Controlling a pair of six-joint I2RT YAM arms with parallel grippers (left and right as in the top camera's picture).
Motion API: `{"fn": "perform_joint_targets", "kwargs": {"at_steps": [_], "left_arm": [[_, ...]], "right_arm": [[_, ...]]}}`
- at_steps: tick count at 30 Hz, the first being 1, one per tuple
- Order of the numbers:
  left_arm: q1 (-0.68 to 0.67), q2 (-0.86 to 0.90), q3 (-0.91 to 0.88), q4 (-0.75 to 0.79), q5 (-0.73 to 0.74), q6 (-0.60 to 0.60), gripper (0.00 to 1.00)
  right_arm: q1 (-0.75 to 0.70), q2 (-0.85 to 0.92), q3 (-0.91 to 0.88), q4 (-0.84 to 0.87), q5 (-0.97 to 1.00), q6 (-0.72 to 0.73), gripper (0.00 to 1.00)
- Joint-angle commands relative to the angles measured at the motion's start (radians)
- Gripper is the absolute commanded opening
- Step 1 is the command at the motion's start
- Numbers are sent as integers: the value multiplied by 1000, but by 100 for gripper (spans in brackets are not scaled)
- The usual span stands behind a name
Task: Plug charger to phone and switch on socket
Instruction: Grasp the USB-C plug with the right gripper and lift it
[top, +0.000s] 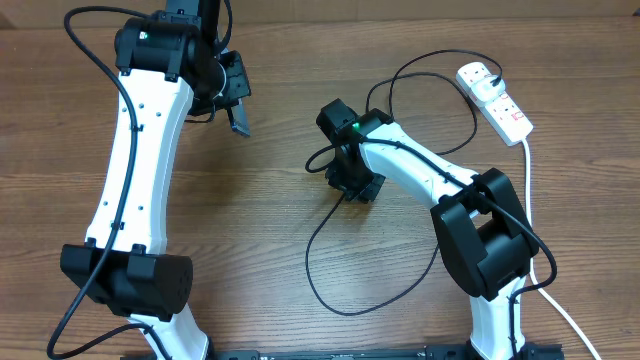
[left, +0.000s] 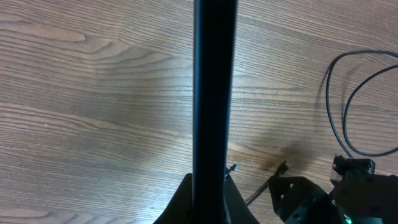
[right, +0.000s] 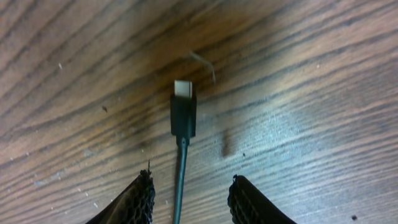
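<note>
overhead: the left gripper (top: 238, 108) sits toward the far side of the bench (top: 300, 60). the right gripper (top: 356, 186) points down at mid-bench over the charger (top: 307, 265), whose black cable loops back to the socket (top: 497, 102) at the far right.

left wrist: this gripper pinches the phone (left: 214, 93), seen edge-on as a dark bar.

right wrist: the fingers (right: 137, 199) are spread either side of the cable. the connector tip (right: 183, 106) lies flat on the wood, untouched.
</note>
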Motion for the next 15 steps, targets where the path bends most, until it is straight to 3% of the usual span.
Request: {"fn": "perform_joint_targets", "kwargs": {"at_steps": [1,15], "left_arm": [[-2,-15,9,4,-6,-11,4],[-2,-15,9,5,-6,-37,4]], "right_arm": [[-4,2,4,13,41,11,39],[-4,28,2,29,48,11,39]]}}
